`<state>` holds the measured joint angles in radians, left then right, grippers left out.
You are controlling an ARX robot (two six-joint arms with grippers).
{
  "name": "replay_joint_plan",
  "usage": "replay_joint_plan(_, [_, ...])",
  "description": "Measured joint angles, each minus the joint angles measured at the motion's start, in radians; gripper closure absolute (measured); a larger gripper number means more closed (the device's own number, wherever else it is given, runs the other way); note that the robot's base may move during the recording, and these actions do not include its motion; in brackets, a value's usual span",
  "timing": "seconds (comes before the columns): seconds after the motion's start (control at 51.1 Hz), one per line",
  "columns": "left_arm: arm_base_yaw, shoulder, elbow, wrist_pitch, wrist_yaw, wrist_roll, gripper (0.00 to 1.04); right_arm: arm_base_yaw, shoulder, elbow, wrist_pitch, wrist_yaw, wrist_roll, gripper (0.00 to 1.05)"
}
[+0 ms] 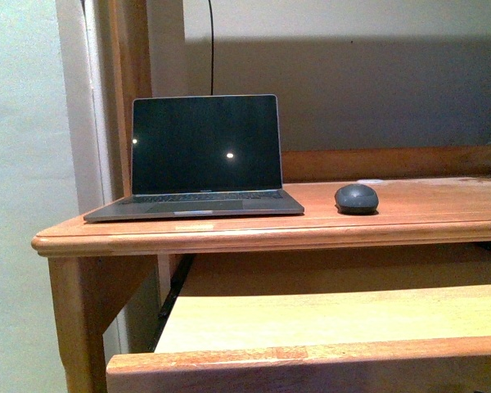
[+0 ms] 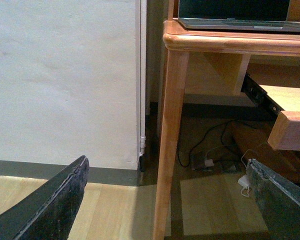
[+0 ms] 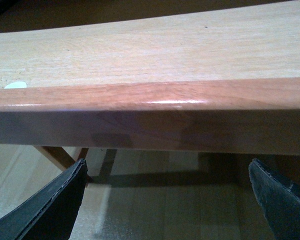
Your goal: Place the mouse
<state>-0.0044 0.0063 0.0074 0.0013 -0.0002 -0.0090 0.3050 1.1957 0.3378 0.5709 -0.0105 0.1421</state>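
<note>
The small dark grey mouse (image 1: 357,198) rests on the wooden desk top (image 1: 409,214), a little to the right of the open laptop (image 1: 203,157). Neither arm shows in the front view. My left gripper (image 2: 167,172) hangs low beside the desk's front left leg (image 2: 169,150), open, with the leg and floor in view between its fingers. My right gripper (image 3: 166,172) is open too, held just below the front edge of the pulled-out wooden shelf (image 3: 150,107). Nothing is held by either one.
A pulled-out keyboard shelf (image 1: 327,319) juts forward under the desk top. Cables and a white adapter (image 2: 208,162) lie on the floor beneath the desk. A pale wall (image 2: 65,75) stands left of the desk leg.
</note>
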Motion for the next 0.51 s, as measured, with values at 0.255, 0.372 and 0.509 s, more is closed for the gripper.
replay_joint_plan(0.255, [0.0, 0.0, 0.0, 0.0, 0.0, 0.0, 0.08, 0.083, 0.182, 0.093, 0.098, 0.159, -0.018, 0.07])
replay_joint_plan(0.372, [0.0, 0.0, 0.0, 0.0, 0.0, 0.0, 0.08, 0.109, 0.296, 0.205, 0.102, 0.212, -0.04, 0.07])
replay_joint_plan(0.509, [0.0, 0.0, 0.0, 0.0, 0.0, 0.0, 0.08, 0.146, 0.448, 0.398, 0.092, 0.28, -0.076, 0.07])
